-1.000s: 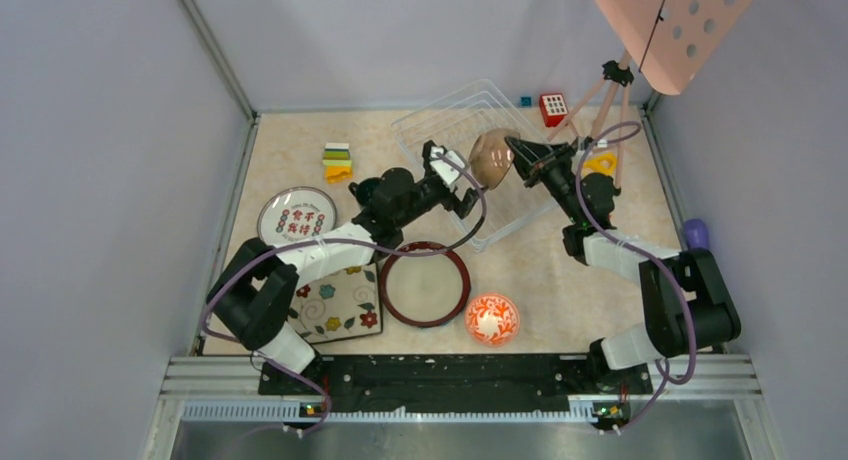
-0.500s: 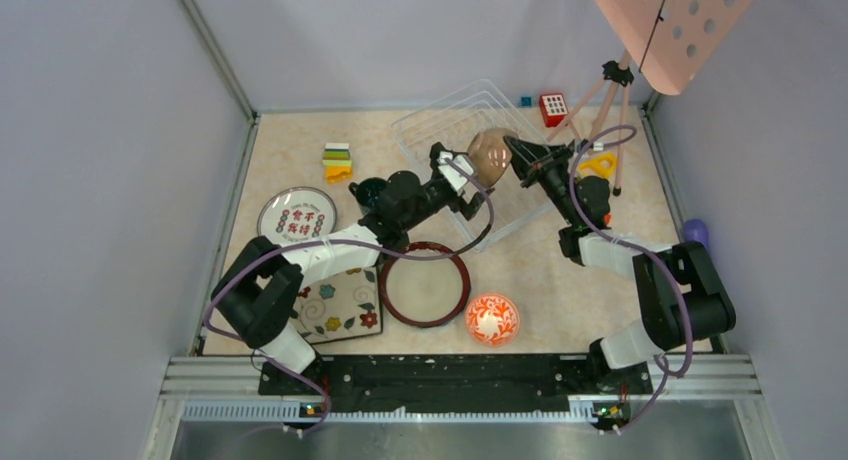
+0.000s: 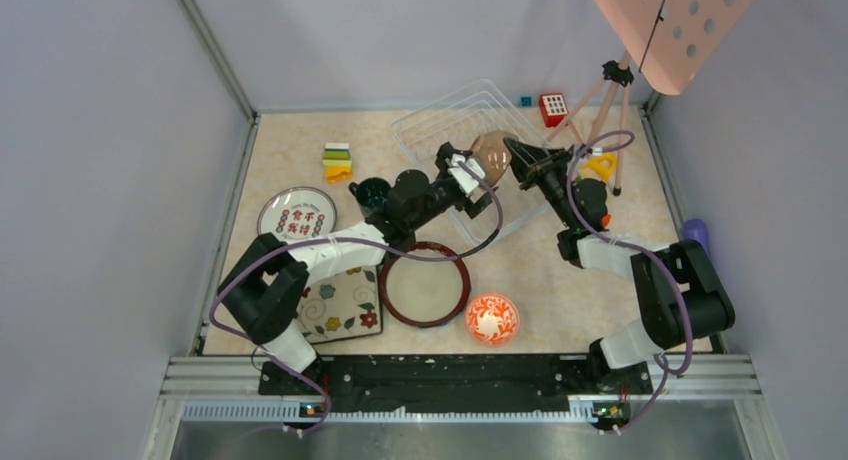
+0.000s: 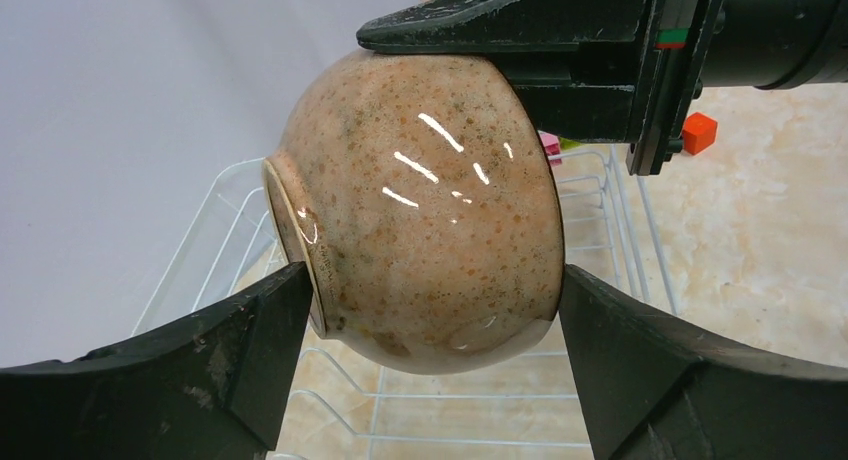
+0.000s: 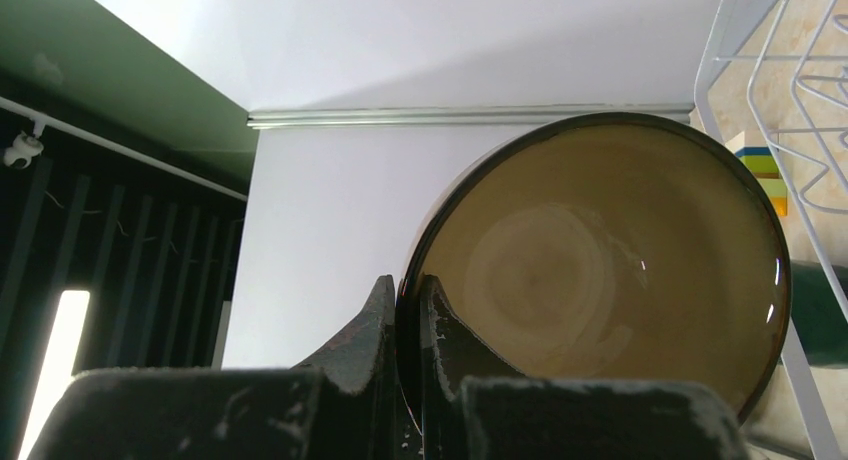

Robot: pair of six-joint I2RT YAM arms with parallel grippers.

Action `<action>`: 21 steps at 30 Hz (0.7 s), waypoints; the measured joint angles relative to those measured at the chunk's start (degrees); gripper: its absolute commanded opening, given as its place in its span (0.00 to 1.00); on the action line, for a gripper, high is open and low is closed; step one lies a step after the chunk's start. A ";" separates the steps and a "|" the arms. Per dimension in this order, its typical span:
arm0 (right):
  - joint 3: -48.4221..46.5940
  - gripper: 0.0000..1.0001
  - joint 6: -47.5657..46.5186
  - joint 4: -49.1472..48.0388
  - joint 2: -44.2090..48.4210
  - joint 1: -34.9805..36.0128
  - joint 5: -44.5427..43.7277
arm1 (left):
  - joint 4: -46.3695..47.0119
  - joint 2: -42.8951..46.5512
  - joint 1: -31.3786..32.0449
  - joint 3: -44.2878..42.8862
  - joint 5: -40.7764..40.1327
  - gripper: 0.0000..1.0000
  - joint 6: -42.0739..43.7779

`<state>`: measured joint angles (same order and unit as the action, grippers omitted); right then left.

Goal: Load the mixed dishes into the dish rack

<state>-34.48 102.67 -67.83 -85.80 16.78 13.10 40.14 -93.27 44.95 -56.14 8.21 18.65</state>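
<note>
The brown bowl (image 3: 492, 152) hangs on its side above the white dish rack (image 3: 440, 120). My right gripper (image 3: 515, 152) is shut on its dark rim, as the right wrist view (image 5: 408, 290) shows, with the bowl's inside (image 5: 600, 270) facing that camera. My left gripper (image 3: 468, 170) is just starting to close on the bowl (image 4: 420, 210) from the other side, its fingers (image 4: 250, 350) at foot and rim. Rack wires (image 4: 600, 210) lie below. On the table are a red-rimmed plate (image 3: 425, 283), orange bowl (image 3: 492, 317), square floral plate (image 3: 340, 305), white red-marked plate (image 3: 297, 216) and teal mug (image 3: 370, 192). The blue dotted plate is out of view.
A stack of coloured blocks (image 3: 338, 162) sits left of the rack. A red cube (image 3: 553, 108), a tripod (image 3: 610, 90) and a yellow piece (image 3: 601, 165) stand at the rack's right. A purple object (image 3: 696, 232) lies by the right wall.
My left gripper has moved right until its fingers are on both sides of the bowl. The right gripper and bowl have barely moved.
</note>
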 measured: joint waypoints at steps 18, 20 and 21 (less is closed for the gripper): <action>0.35 0.29 1.01 -3.50 -4.90 0.07 -2.23 | -7.43 -2.38 0.39 -3.58 -3.48 0.00 3.17; 0.35 0.35 1.57 -5.07 -6.54 0.09 -1.99 | -8.52 -3.10 0.37 -3.69 -4.09 0.00 3.76; 0.37 0.37 1.53 -5.29 -7.13 0.09 -1.92 | -8.98 -3.56 0.37 -3.72 -4.59 0.00 4.17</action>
<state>-34.11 104.20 -73.12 -92.92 16.86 11.18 31.16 -96.84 45.32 -59.86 3.62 22.83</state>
